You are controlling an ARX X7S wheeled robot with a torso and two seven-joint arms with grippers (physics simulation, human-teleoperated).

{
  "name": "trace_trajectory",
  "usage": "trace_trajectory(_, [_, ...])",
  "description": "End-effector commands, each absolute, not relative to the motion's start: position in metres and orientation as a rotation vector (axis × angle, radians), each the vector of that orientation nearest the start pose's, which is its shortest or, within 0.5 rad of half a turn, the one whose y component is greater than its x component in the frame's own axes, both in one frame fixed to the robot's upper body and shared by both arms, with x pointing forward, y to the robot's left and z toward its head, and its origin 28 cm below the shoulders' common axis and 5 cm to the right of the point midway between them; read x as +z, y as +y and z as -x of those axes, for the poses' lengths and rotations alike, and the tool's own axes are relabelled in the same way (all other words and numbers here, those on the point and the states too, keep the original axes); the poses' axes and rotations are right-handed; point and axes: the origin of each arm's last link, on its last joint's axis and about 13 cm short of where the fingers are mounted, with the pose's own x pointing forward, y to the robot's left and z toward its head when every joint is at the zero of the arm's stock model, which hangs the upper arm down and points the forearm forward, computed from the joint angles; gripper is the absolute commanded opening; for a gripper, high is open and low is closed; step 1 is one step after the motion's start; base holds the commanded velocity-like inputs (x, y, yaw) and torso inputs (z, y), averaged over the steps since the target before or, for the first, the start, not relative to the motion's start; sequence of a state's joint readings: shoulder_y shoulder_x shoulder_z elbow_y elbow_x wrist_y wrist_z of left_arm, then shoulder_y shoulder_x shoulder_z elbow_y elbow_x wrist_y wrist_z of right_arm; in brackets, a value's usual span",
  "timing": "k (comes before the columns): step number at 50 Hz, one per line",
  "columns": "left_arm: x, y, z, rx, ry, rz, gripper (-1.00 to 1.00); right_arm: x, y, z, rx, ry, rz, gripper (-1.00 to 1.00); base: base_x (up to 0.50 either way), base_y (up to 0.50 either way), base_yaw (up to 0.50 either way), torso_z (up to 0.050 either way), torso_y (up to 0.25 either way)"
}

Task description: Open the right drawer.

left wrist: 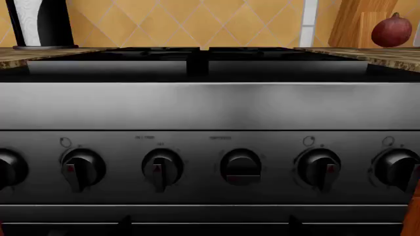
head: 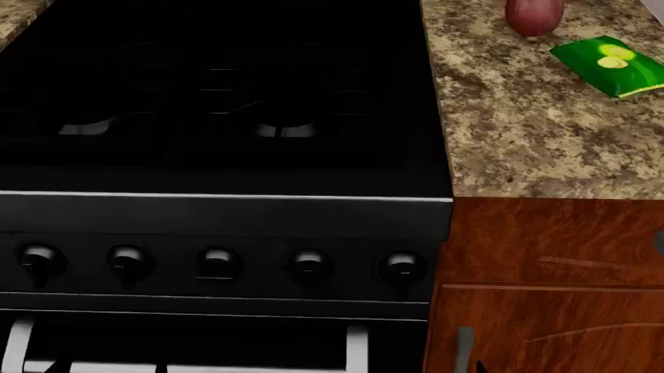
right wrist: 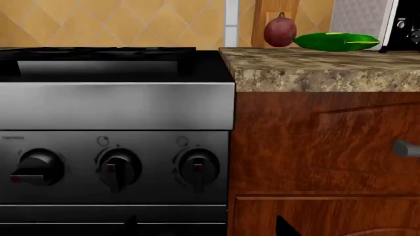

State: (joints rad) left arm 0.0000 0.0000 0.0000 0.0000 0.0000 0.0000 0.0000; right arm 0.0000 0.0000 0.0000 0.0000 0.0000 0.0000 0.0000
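Right drawer (right wrist: 328,137) at 3 o'clock of the stove (right wrist: 115,142), handle (right wrist: 406,148) unreached (both grippers visible, open), approach pending.

Place: home kitchen | signs: black stove (head: 218,101) with knobs (left wrist: 162,167), granite countertop (head: 518,132), yellow tiled wall (left wrist: 184,22), wooden cabinets (right wrist: 315,147)
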Motion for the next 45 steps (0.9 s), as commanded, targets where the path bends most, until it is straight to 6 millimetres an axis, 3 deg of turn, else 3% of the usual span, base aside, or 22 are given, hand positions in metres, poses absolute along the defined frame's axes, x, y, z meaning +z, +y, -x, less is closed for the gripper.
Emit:
trace_trajectory(1, [0.0139,0.2054,-0.21,0.0,0.0,0.0,1.0,0.013,-0.0965,-0.2105,0.0,0.0,0.009,1.0,0.0,0.0,0.0,0.0,0.0])
trace_trajectory(3, [0.0138,0.2057,-0.2088,0.016,-0.036,-0.055,1.0,0.0118,-0.0958,-0.2111,0.003,0.0,0.002,1.0,0.0,0.0,0.0,0.0,0.0])
trace_trajectory(45, [0.014,0.206,-0.2099,0.046,-0.042,-0.025,1.0,0.0124,-0.0969,-0.2108,-0.02,0.004,0.006,1.0,0.0,-0.02,0.0,0.0,0.0])
